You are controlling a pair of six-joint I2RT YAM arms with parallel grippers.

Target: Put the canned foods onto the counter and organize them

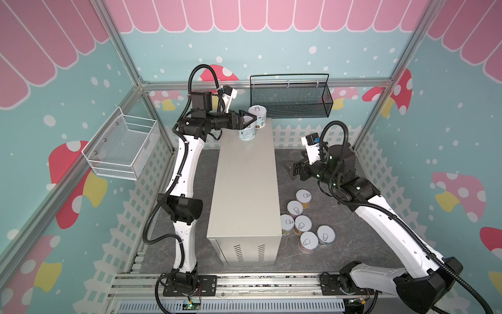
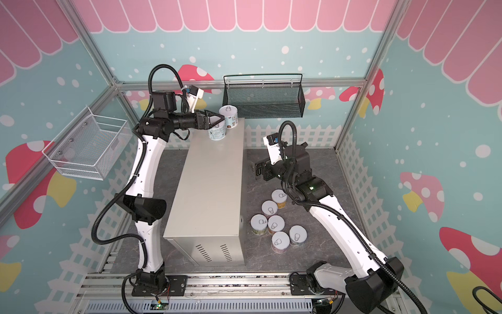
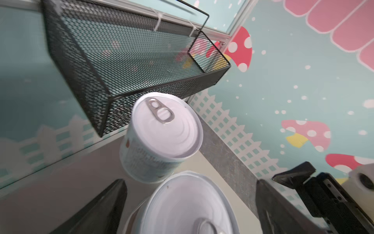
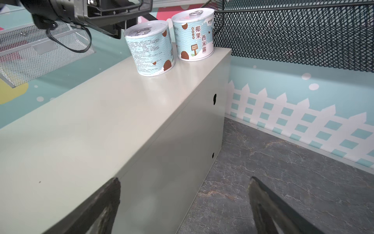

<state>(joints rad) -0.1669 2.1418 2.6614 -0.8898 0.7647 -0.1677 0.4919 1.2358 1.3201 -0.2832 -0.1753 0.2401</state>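
Observation:
Two blue-labelled cans stand at the far end of the counter (image 1: 244,190). The farther can (image 1: 257,115) (image 4: 194,34) is by the back right corner. The nearer can (image 1: 247,133) (image 4: 150,52) stands next to it. My left gripper (image 1: 249,121) (image 3: 191,182) is open, and its jaws straddle the top of the nearer can (image 3: 188,206) with a gap on each side. Several more cans (image 1: 301,224) (image 2: 275,224) stand clustered on the floor to the right of the counter. My right gripper (image 1: 289,170) (image 4: 184,179) is open and empty, beside the counter's right side.
A black mesh basket (image 1: 292,100) hangs on the back wall just behind the far can. A white wire basket (image 1: 122,146) hangs on the left wall. The counter's vent slots (image 1: 248,252) face the front rail. Dark marbled floor (image 4: 283,162) lies right of the counter.

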